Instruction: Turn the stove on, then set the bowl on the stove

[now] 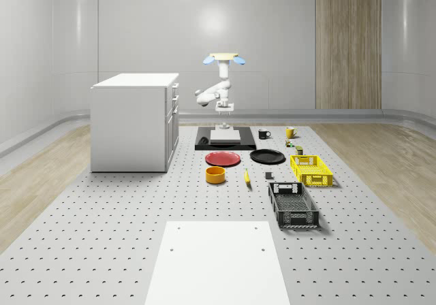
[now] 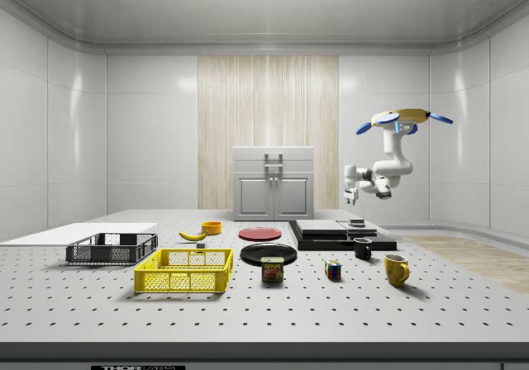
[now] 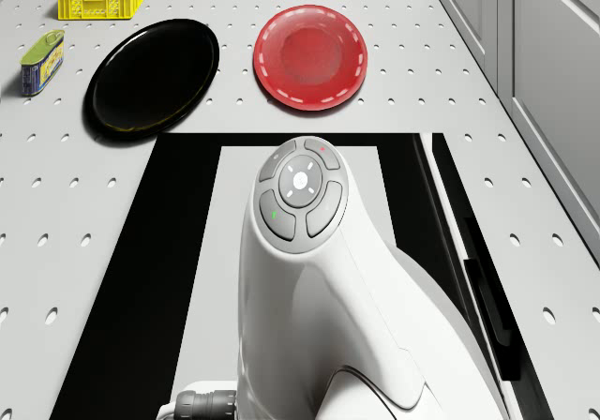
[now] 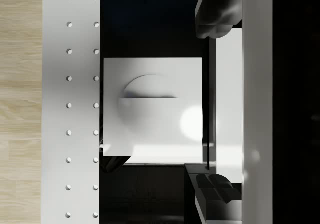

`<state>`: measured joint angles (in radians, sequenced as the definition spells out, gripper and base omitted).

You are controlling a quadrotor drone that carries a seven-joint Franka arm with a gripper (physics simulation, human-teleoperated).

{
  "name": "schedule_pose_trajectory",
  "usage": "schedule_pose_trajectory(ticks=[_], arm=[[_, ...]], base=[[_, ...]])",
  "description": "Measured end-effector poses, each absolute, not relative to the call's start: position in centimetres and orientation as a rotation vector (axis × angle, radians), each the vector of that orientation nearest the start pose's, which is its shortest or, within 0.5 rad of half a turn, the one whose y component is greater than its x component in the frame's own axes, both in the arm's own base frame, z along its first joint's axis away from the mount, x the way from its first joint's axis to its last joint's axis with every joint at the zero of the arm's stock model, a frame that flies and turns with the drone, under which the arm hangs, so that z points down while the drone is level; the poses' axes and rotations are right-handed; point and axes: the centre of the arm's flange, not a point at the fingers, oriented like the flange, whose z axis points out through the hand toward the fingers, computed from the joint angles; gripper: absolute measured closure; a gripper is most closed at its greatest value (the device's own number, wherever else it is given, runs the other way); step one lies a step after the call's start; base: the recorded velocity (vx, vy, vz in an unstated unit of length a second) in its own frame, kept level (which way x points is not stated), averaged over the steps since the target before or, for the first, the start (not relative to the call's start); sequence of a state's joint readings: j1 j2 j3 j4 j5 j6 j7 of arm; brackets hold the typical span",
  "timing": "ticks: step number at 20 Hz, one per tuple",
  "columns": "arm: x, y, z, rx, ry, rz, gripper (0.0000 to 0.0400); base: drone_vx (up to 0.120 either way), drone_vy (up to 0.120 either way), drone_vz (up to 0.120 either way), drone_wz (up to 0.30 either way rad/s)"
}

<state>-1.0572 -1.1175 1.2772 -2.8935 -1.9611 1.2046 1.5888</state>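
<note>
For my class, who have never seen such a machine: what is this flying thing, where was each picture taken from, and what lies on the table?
It is a simulated drone carrying a jointed arm that ends in a pincer. It hovers over the black stove. One picture looks down on the whole scene, one from the side, one from the drone, one from the wrist. On the table lie an orange bowl, a red plate, a black plate, mugs, a banana, a tin and two crates. The pincer holds nothing.

Black stove (image 1: 201, 141), orange bowl (image 1: 215, 175)
</note>
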Motion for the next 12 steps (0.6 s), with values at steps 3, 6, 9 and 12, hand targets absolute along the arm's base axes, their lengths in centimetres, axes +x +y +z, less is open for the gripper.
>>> schedule_pose_trajectory(ticks=[3,6,9,12], arm=[[30.68,0.00,49.08,0.003,-0.003,0.784,0.0000],[30.68,-0.01,49.08,0.002,-0.003,0.784,0.0000],[30.68,-0.01,49.08,0.001,-0.002,0.784,0.0000],[30.68,-0.01,49.15,0.001,-0.002,0.784,0.0000]], base=[[0.000,0.040,-0.120,0.000],[0.000,0.027,-0.120,0.000],[0.000,0.000,-0.120,0.000],[0.000,0.000,-0.080,0.000]])
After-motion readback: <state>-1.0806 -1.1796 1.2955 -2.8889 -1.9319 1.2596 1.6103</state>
